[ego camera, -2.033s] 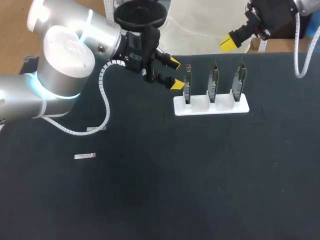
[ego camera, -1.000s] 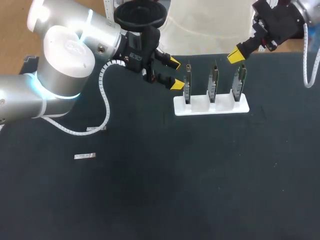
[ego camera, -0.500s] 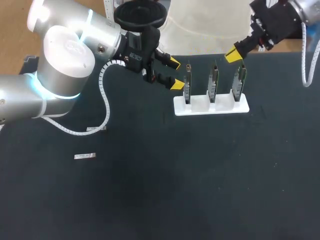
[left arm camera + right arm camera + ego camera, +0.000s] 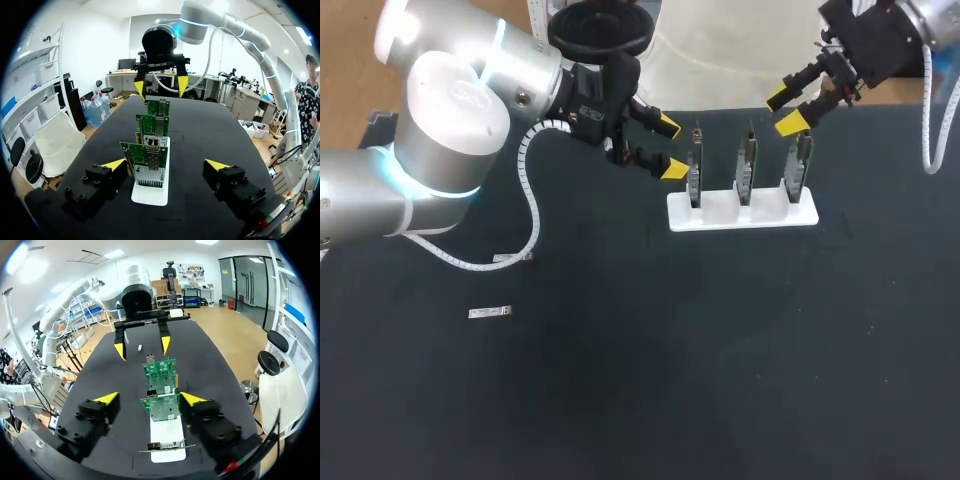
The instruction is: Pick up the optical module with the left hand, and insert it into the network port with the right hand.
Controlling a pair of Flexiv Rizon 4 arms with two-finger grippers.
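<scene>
The small silver rectangular optical module (image 4: 490,313) lies flat near the left edge of the black table (image 4: 670,380), well apart from both arms. Near the far edge, a white holder (image 4: 742,213) carries three upright green circuit boards (image 4: 747,160); the left gripper (image 4: 671,147), released, sits just beside the leftmost, and the right gripper (image 4: 784,111), also released, hovers by the rightmost

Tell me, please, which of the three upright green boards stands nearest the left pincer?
The end board on the left arm's side of the white holder: the left pincer sits right beside it; the other two stand farther along.
</scene>
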